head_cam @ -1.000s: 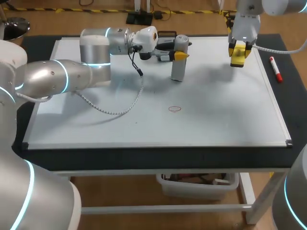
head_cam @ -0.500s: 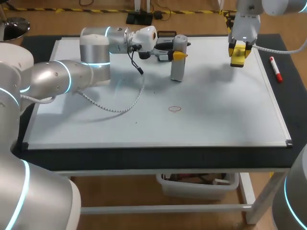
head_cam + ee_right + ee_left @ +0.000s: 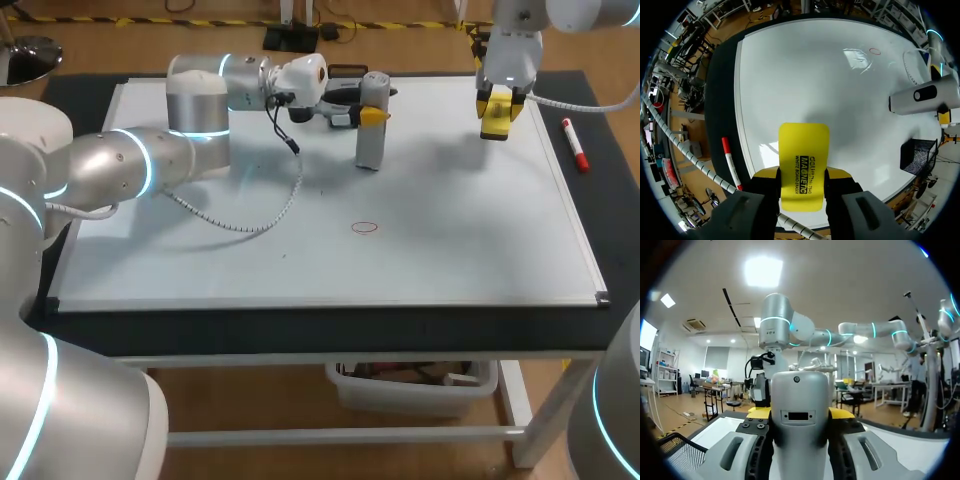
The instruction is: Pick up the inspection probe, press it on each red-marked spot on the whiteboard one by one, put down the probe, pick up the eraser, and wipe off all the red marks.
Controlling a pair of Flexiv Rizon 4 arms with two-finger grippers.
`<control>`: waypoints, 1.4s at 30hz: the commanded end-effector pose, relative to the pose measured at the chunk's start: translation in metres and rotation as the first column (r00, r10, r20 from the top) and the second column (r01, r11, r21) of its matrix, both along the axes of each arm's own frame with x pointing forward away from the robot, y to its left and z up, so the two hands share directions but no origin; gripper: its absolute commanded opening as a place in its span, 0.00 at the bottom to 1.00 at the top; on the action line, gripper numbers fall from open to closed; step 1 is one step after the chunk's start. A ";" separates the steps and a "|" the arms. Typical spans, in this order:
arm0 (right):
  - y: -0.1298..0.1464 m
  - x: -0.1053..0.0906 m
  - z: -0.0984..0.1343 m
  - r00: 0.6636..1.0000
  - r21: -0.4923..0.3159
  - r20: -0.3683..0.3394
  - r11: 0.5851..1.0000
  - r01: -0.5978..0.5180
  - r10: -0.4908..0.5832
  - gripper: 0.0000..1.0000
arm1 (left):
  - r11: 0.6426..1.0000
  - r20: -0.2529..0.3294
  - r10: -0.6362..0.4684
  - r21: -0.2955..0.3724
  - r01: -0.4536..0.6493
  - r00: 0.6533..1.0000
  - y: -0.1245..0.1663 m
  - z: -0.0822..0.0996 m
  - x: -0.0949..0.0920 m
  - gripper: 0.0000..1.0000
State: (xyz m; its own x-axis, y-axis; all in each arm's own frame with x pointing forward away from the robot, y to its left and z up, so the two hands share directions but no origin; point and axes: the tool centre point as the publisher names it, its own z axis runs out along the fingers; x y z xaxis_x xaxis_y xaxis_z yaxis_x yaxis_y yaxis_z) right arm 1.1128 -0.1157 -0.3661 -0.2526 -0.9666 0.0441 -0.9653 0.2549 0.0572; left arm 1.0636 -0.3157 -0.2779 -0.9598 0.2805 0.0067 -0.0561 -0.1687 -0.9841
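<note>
On the whiteboard [image 3: 450,250], we log one red mark [image 3: 365,227], a small oval near the middle, unwiped. We see no other red marks.

Item: inspection probe [image 3: 372,140]. Grey, upright, near the board's far edge, well apart from the red mark. Its lower end is at the board surface; we cannot tell whether it touches. A coiled cable [image 3: 255,225] trails from that side across the board.

Item: left gripper [image 3: 368,115]. Clamped on the probe; in the left wrist view both yellow tips sit against its sides.

Item: eraser [image 3: 803,165]. Yellow, held above the far right part of the board, well apart from the mark.

Item: right gripper [image 3: 498,105]. Closed on the eraser, a finger on each side.

Item: red marker [image 3: 574,143]. Lying beside the board's right edge, not in use.

Progress, as we judge it: the pictures do not show whether the pressing is done. The probe is not yet released. The eraser pick-up is done. Remaining: let go of the probe, carry the eraser to the mark and wipe it off.

Containers: one black mesh basket [image 3: 916,155] by the far edge, just beside the probe. We cannot make out anything inside it.
</note>
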 end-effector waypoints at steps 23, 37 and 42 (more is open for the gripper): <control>-0.001 0.001 0.001 1.000 -0.003 -0.003 1.000 -0.003 0.003 0.00 | 0.975 0.053 0.222 -0.015 -0.221 0.974 0.117 0.034 0.030 0.00; -0.001 0.001 0.001 1.000 -0.003 -0.003 1.000 -0.003 0.003 0.00 | 0.899 0.058 0.437 -0.062 -0.433 0.898 0.223 0.040 0.028 0.00; -0.001 0.001 0.001 1.000 -0.003 -0.003 1.000 -0.003 0.003 0.00 | 0.878 0.057 0.478 -0.065 -0.474 0.877 0.250 0.040 0.022 0.00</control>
